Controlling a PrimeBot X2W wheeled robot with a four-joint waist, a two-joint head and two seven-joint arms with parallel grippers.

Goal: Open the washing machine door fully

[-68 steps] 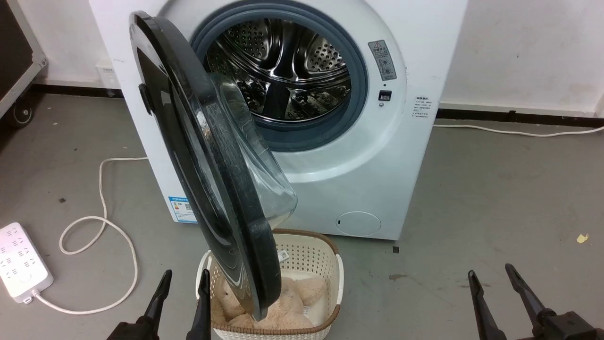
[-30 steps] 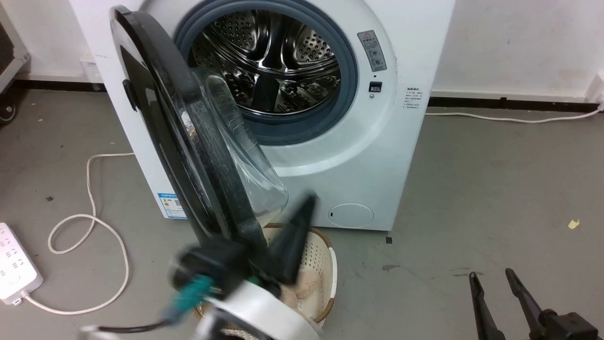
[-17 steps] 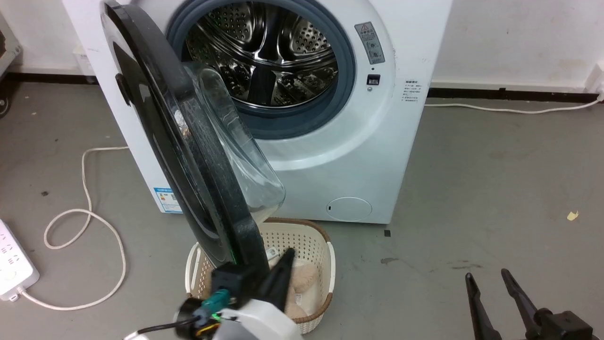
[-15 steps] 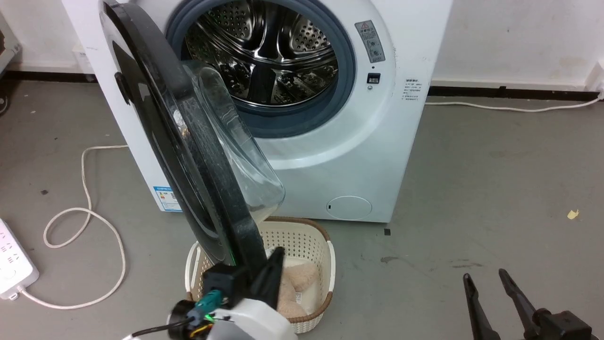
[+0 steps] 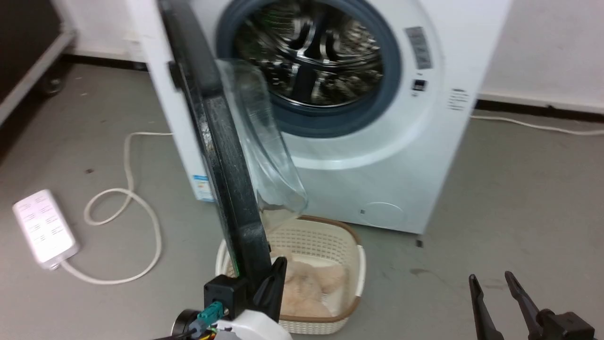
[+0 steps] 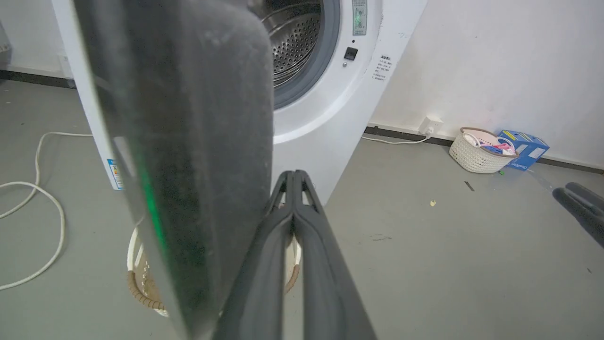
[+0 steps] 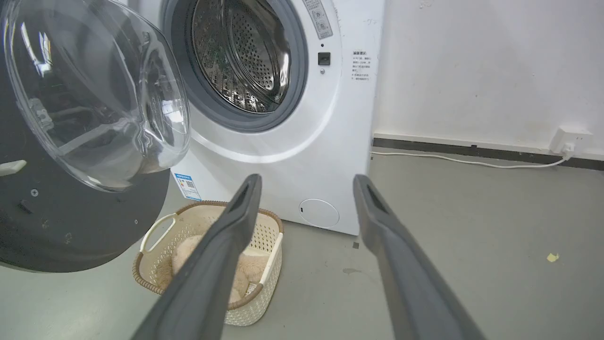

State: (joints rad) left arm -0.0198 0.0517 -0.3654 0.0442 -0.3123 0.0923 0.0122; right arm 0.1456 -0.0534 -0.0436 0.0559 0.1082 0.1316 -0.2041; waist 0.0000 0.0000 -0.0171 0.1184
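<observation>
**Door half open, left gripper placed to push**

The washing machine door (image 5: pixel 226 156) stands edge-on, from upper left to lower centre of the head view, jutting out from the washing machine (image 5: pixel 377 156). The left gripper (image 6: pixel 293 179), fingers pressed together on nothing, lies against the rim's inner side. The right gripper (image 5: pixel 490 277) sits spread at lower right. The next move is likely a steady push on the rim leftward.

White washing machine (image 7: pixel 292 156); glossy black door (image 7: pixel 71 236); cream perforated basket (image 5: pixel 302 238), brown rim; grey floor (image 7: pixel 472 264).
</observation>
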